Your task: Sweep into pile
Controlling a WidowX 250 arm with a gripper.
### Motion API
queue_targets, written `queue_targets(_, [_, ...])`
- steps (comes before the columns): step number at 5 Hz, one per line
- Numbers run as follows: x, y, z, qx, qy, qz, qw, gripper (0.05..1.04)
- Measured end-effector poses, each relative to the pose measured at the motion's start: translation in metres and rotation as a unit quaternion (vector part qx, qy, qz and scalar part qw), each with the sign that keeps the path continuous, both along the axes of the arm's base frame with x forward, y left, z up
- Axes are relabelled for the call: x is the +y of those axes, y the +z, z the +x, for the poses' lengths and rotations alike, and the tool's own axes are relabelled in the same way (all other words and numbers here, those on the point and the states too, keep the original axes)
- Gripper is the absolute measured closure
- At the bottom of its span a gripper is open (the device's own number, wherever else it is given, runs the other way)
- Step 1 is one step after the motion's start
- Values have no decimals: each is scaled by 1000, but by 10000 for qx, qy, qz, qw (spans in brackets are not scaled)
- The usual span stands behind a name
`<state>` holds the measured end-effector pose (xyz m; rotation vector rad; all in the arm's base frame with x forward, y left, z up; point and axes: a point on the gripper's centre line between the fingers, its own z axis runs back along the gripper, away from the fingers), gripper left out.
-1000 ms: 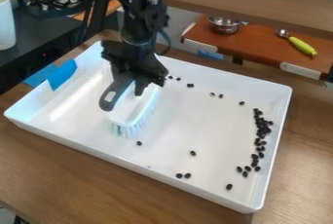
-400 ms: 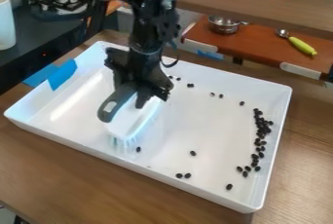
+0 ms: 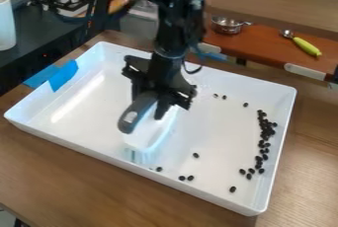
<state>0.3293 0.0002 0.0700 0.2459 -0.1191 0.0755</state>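
Observation:
The black gripper (image 3: 155, 106) hangs over the left-centre of the white tray (image 3: 72, 143), shut on the brush (image 3: 150, 131). The brush's grey handle points down and left, and its white head is low at the tray floor with pale bristles towards the front wall. One dark bean (image 3: 159, 169) lies just beyond the bristles' front edge. Two more beans (image 3: 190, 177) are to the right of it, and a single bean (image 3: 196, 155) is farther in. Along the right side runs a curved line of several beans (image 3: 265, 133). A few lie near the back wall; the arm may hide others.
Blue tape (image 3: 63, 75) covers part of the tray's left wall. Behind the tray, a red-brown shelf (image 3: 264, 43) holds a metal pot (image 3: 227, 25) and a green-handled scoop (image 3: 306, 46). A white cylinder (image 3: 7, 22) and a stove (image 3: 64, 0) are at the upper left.
The gripper and brush have moved right and towards the tray's front. The bean near the bristles has shifted forward and right. The beans along the right side have stayed put.

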Motion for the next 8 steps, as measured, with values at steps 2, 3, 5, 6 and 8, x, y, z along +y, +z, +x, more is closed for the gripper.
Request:
queue_targets(2, [-41,-5,8,-133,137,-6,9998,595])
queue_targets(3, [-56,-6,11,-134,181,-1,9997,595])
queue_targets(5, [-84,-4,12,25,185,-113,9998,595])
queue_targets(6, [-99,-3,14,29,165,-196,9997,595])
queue_targets(8, [-107,-1,12,132,187,-368,9991,595])
